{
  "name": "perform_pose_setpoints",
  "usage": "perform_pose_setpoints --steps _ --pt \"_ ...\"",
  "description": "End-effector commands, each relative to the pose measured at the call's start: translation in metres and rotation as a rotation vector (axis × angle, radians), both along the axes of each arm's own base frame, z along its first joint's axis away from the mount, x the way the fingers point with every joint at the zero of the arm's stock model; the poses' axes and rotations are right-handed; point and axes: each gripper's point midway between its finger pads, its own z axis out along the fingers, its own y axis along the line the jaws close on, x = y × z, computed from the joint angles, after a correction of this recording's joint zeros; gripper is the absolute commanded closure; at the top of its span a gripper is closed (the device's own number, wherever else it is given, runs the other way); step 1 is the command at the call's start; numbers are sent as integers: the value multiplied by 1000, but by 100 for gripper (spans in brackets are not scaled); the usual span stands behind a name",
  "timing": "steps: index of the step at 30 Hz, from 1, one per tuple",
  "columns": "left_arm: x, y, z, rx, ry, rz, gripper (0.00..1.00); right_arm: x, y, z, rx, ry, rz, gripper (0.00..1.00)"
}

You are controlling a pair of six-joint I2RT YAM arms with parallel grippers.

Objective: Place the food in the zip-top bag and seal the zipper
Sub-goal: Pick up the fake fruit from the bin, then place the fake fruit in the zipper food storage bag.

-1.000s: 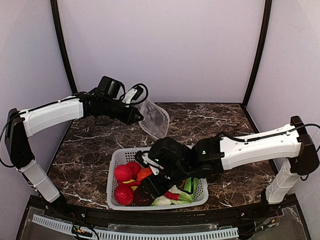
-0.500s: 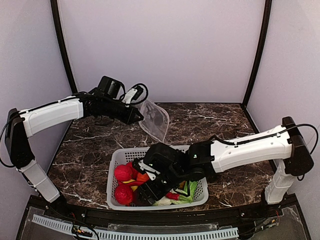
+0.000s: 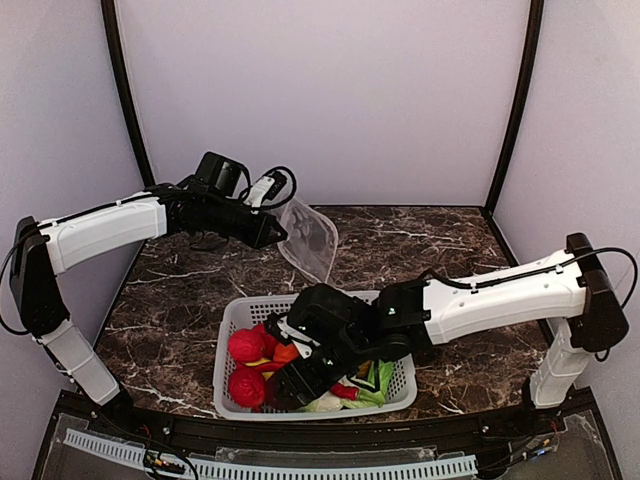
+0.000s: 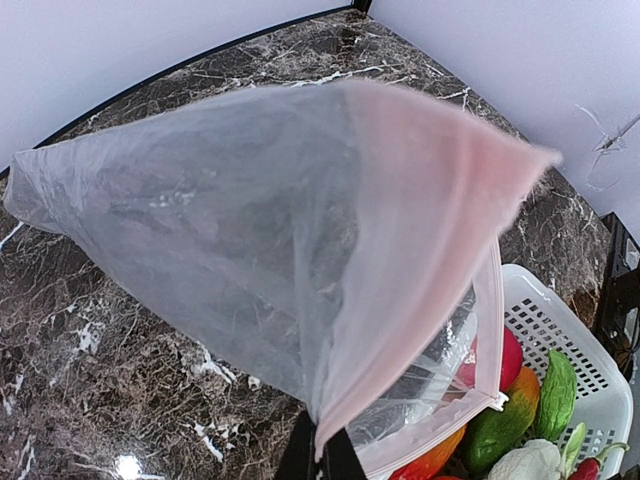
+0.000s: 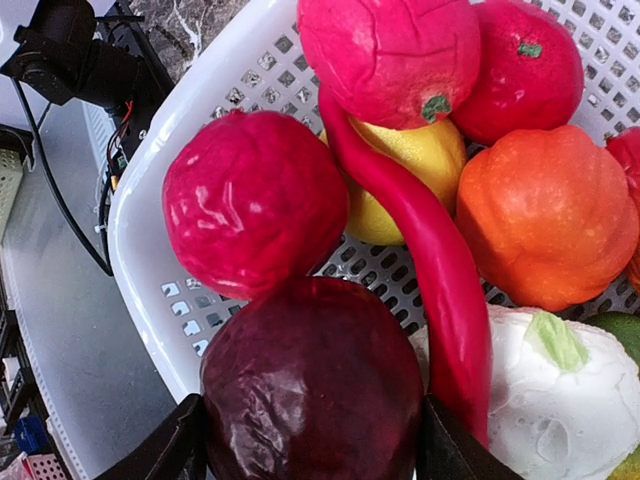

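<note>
- The clear thin plastic zip-top bag [image 4: 300, 250] is held up off the dark marbled table [image 3: 430, 250] at the back left. The left gripper [image 4: 320, 455] is clenched on one edge of it, just beside the mouth, presumably so that the opening hangs free for loading.
- The whitish-pink zipper strip [image 4: 492, 330] is seen unsealed. Its two sides stand apart, and the mouth is turned toward the white slotted plastic basket [image 3: 232, 312].
- No food can be made out inside the bag, so the filling is judged not yet begun.
- The right gripper [image 5: 310, 450] is lowered into the basket's near end. Its fingers [image 5: 185, 450] lie against both sides of the dark purple round toy vegetable [image 5: 310, 390], which is taken as grasped. The vegetable is not yet lifted, as it rests among its neighbours.
- All the food in view is kept in the basket:
  - a crinkled red ball [image 5: 255, 205] is touching the purple one;
  - a long red chilli [image 5: 430, 260] is laid across a yellow lemon [image 5: 405, 180];
  - an orange pumpkin-like piece [image 5: 545, 215], a white cauliflower [image 5: 550, 410] and green pieces [image 3: 375, 380] lie from the middle toward the right end.
</note>
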Motion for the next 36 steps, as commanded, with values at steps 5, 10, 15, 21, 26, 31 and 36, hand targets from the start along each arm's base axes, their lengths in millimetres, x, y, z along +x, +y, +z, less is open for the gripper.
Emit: perform_pose_setpoints --steps 5,10,15,21,26,31,36 --pt "-3 6 6 -7 -10 14 99 40 -17 77 76 -204 -150 56" --pt "-3 5 7 -12 -9 12 99 64 -40 111 76 -319 -230 56" --pt "-3 6 7 -10 -10 12 99 95 -61 128 72 -406 -319 56" --pt "-3 7 7 -5 -16 16 99 141 -73 145 38 -550 -436 56" --pt "-3 5 7 -13 -11 12 99 169 -68 164 84 -610 -493 56" --pt "-3 5 6 -15 -8 11 99 182 -52 174 165 -622 -488 56" --pt "-3 4 1 -17 -3 11 99 198 -42 178 192 -629 -500 56"
